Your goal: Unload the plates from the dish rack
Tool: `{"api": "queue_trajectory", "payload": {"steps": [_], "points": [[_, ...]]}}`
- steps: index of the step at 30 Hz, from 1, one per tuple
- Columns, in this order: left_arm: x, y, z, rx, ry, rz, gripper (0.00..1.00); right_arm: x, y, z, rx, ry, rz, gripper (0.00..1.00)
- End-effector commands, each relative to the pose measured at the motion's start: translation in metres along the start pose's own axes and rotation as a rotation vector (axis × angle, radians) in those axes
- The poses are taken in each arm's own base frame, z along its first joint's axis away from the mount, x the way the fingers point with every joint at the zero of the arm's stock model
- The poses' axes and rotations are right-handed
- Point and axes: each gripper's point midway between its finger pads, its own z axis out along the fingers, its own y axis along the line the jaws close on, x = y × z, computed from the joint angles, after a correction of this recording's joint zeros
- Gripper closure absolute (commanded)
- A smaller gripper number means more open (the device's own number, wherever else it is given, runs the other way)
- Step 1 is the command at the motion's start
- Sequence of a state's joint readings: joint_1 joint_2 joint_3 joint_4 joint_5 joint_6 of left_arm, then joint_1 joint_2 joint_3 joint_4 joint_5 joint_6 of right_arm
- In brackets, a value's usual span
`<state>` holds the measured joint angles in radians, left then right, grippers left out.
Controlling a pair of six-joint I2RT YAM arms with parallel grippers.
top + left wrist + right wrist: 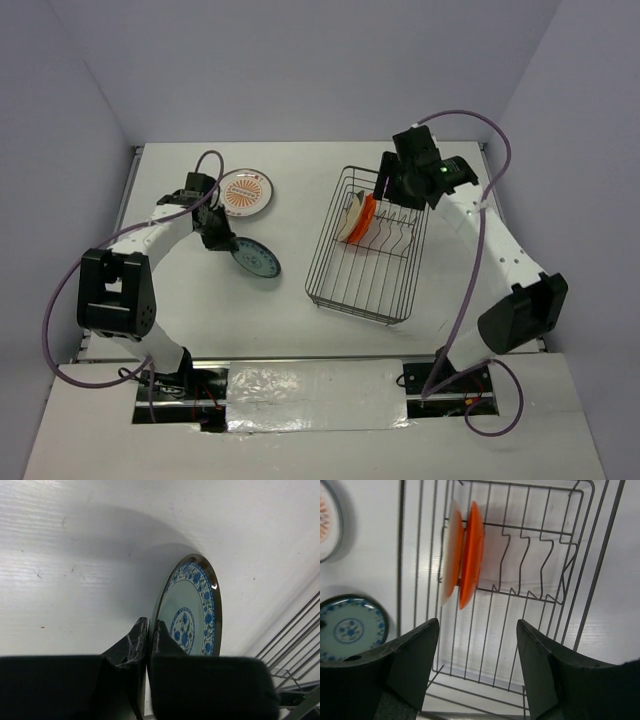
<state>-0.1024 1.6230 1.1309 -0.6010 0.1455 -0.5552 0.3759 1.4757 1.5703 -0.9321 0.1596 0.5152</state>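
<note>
step: unloading judged midway; blue plate [256,258] being placed on the desk [290,330], left of centre.
left hand [150,626]: pinched onto the blue plate's rim; whether the plate rests on the desk cannot be told.
right hand [477,645]: spread wide, nothing held, above the rack [324,240].
in rack: orange plate [471,555] and cream plate [450,555], upright, pressed together, upper left.
already out: patterned plate [245,192], upper left.
next: blue plate to be released; orange plate's rim to be straddled, pinched and lifted clear.

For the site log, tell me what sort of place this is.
Likely a robot test cell, not a kitchen: a white table boxed in by plain walls, a left arm and right arm bolted at its near edge, and a wire dish rack holding plates.
</note>
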Motion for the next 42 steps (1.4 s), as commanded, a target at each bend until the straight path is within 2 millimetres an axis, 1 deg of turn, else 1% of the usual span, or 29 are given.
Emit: {"api": "queue_trajectory", "payload": {"steps": [1,2,3,4,5,6,11,15,16,18,20,21,22,23,24,26,27,29,30,31,32,33,35,36,38,39,40,41,42], "points": [[-0.009,0.006,-0.001,-0.026,-0.078,0.005,0.83,0.008,-0.018,0.024,0.125,0.049,-0.036,0.3],[-0.002,0.012,0.001,-0.047,-0.064,-0.006,0.78,0.008,-0.017,0.029,0.128,0.051,-0.039,0.38],[-0.001,0.017,0.0,-0.072,-0.07,-0.013,0.66,0.01,-0.017,0.037,0.134,0.061,-0.041,0.4],[0.003,0.022,-0.003,-0.091,-0.074,-0.028,0.49,0.008,-0.015,0.04,0.13,0.057,-0.038,0.43],[0.007,0.027,-0.005,-0.115,-0.069,-0.037,0.08,0.007,-0.013,0.044,0.129,0.059,-0.041,0.46],[0.007,0.028,-0.009,-0.117,-0.081,-0.038,0.01,0.013,-0.013,0.054,0.138,0.088,-0.047,0.46],[0.017,0.032,-0.017,-0.122,-0.072,-0.027,0.0,0.009,-0.007,0.068,0.142,0.1,-0.049,0.47],[0.018,0.03,-0.034,-0.115,-0.086,0.007,0.0,0.01,-0.008,0.077,0.158,0.11,-0.058,0.48],[0.015,0.028,-0.04,-0.11,-0.096,0.024,0.01,0.009,-0.007,0.08,0.161,0.112,-0.064,0.48],[0.011,0.025,-0.05,-0.102,-0.112,0.039,0.01,0.016,-0.011,0.09,0.191,0.144,-0.074,0.48],[0.006,0.02,-0.063,-0.095,-0.129,0.057,0.0,0.02,-0.012,0.1,0.2,0.16,-0.083,0.49],[-0.002,0.014,-0.073,-0.08,-0.158,0.068,0.0,0.022,-0.011,0.103,0.2,0.163,-0.084,0.5],[-0.002,0.013,-0.079,-0.08,-0.16,0.071,0.01,0.023,-0.011,0.105,0.201,0.168,-0.085,0.51],[-0.005,0.011,-0.085,-0.074,-0.172,0.074,0.01,0.027,-0.015,0.111,0.217,0.181,-0.087,0.53],[-0.01,0.006,-0.094,-0.067,-0.187,0.082,0.01,0.028,-0.016,0.113,0.228,0.186,-0.083,0.59],[-0.014,0.002,-0.103,-0.06,-0.202,0.088,0.0,0.033,-0.019,0.118,0.252,0.201,-0.085,0.64],[-0.02,-0.002,-0.11,-0.051,-0.221,0.093,0.0,0.033,-0.017,0.119,0.246,0.199,-0.079,0.72],[-0.021,-0.004,-0.118,-0.047,-0.231,0.098,0.0,0.032,-0.013,0.117,0.248,0.188,-0.075,0.81],[-0.025,-0.006,-0.122,-0.042,-0.243,0.104,0.0,0.026,-0.009,0.11,0.251,0.172,-0.063,0.86],[-0.026,-0.008,-0.125,-0.038,-0.251,0.106,0.0,0.022,-0.006,0.105,0.259,0.155,-0.063,0.87],[-0.026,-0.008,-0.127,-0.039,-0.25,0.107,0.0,0.014,-0.009,0.1,0.291,0.125,-0.06,0.89],[-0.028,-0.009,-0.129,-0.036,-0.257,0.113,0.0,0.005,-0.005,0.088,0.299,0.104,-0.051,0.91],[-0.027,-0.009,-0.131,-0.039,-0.253,0.118,0.01,-0.004,-0.009,0.075,0.332,0.079,-0.063,0.92],[-0.028,-0.009,-0.132,-0.038,-0.255,0.122,0.0,-0.016,-0.004,0.066,0.325,0.05,-0.06,0.93],[-0.033,-0.006,-0.133,-0.064,-0.269,0.125,0.0,-0.02,-0.012,0.051,0.365,0.06,-0.086,0.95],[-0.036,-0.008,-0.137,-0.063,-0.279,0.127,0.0,-0.035,-0.012,0.04,0.38,0.018,-0.096,0.96],[-0.037,-0.009,-0.138,-0.059,-0.28,0.129,0.01,-0.038,-0.016,0.033,0.401,0.012,-0.108,0.97],[-0.04,-0.012,-0.14,-0.054,-0.281,0.128,0.0,-0.039,-0.025,0.022,0.439,0.024,-0.128,0.98],[-0.046,-0.018,-0.147,-0.035,-0.302,0.132,0.0,-0.052,-0.028,0.008,0.465,-0.021,-0.141,0.99]]}}
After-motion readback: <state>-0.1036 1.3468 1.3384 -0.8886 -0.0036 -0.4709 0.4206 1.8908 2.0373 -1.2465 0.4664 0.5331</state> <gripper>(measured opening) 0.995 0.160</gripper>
